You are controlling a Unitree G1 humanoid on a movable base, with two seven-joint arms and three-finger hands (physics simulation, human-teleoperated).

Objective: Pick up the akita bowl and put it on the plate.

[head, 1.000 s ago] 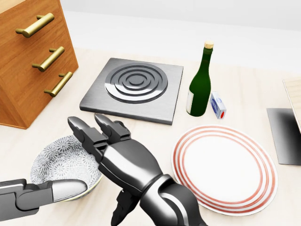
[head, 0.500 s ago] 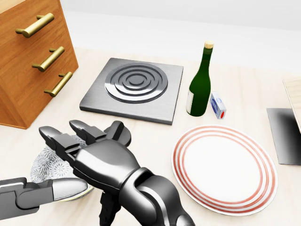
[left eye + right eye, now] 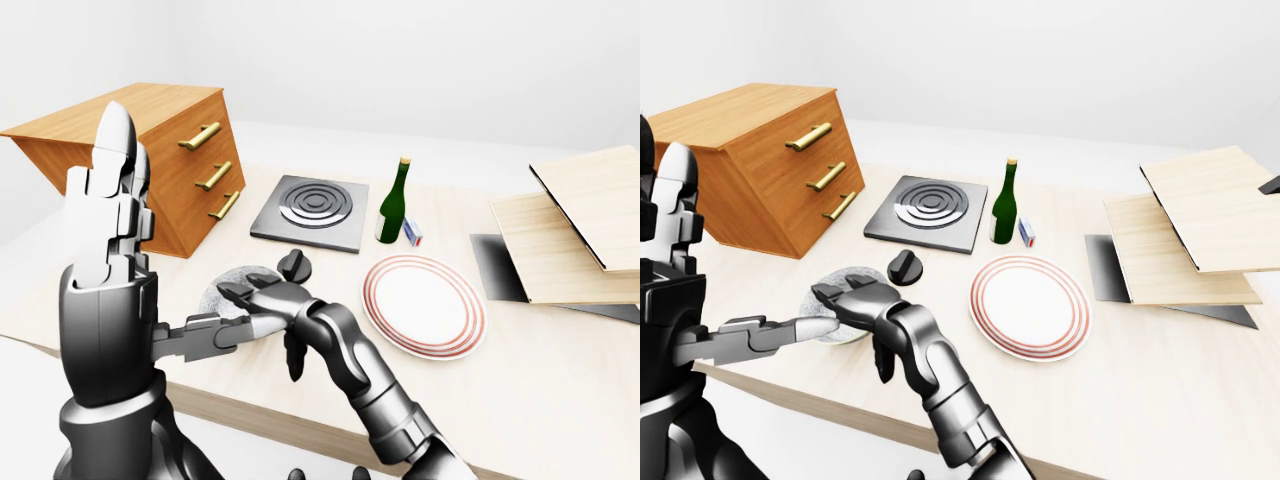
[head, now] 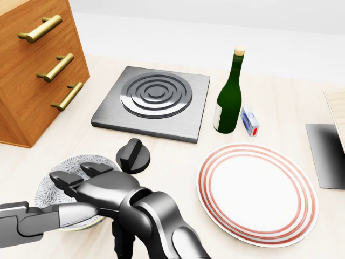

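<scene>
Right robot hand (image 4: 105,189), fingers spread, hides part of the akita bowl (image 4: 46,193); left robot hand (image 3: 105,260) wide.

You've got bright, even, diffuse light w/ no clear source, only faint soft shadows under the bottle (image 4: 228,97) & plate (image 4: 257,194) on the desk (image 4: 280,108), glossy sheen on the right robot hand (image 4: 108,189), everything sharp, no blur.

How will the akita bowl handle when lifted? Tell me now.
Probably rigid and breakable: the akita bowl looks like glazed ceramic. Likely slippery, so lifted at one rim by the right hand's fingers it may tilt. Its wide shallow form should sit steady on the plate.
</scene>
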